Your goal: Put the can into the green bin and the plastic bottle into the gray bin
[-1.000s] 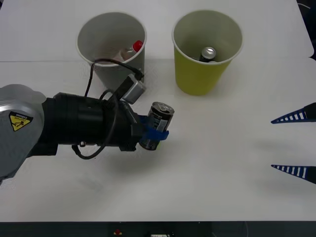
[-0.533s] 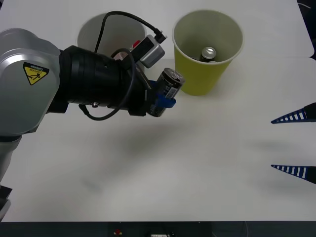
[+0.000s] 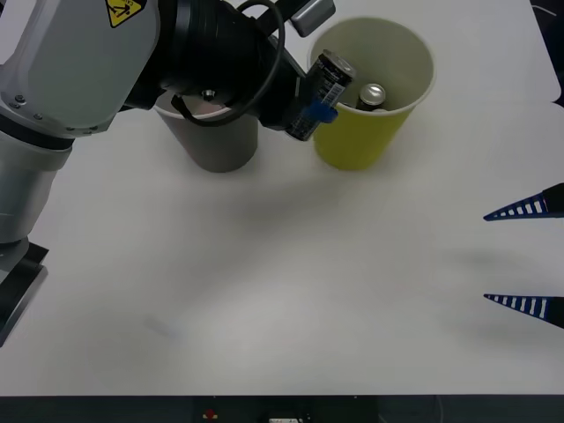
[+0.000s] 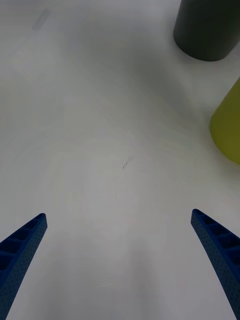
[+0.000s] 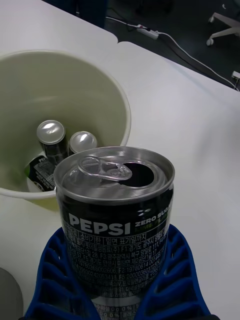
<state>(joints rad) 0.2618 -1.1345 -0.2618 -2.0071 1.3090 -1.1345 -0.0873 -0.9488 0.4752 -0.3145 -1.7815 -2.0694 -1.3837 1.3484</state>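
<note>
Left tool point(image 3: 310, 115) clamped on the can point(image 5: 116, 220), raised, tilted, at the green bin's point(image 3: 354, 152) near rim. Risk noted: released short, can may strike the rim and fall to the bench point(image 3: 291, 291). Gray bin point(image 3: 214, 145) alongside. Right tool point(image 4: 120, 260) parked apart, spread wide, empty.

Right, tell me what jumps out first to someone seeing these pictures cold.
First comes the black can, opened at the top, clamped in the left tool right at the near-left rim of the green bin, which already holds other cans. The big left arm covers most of the gray bin beside it. The right tool waits open over bare table at the right edge.
</note>
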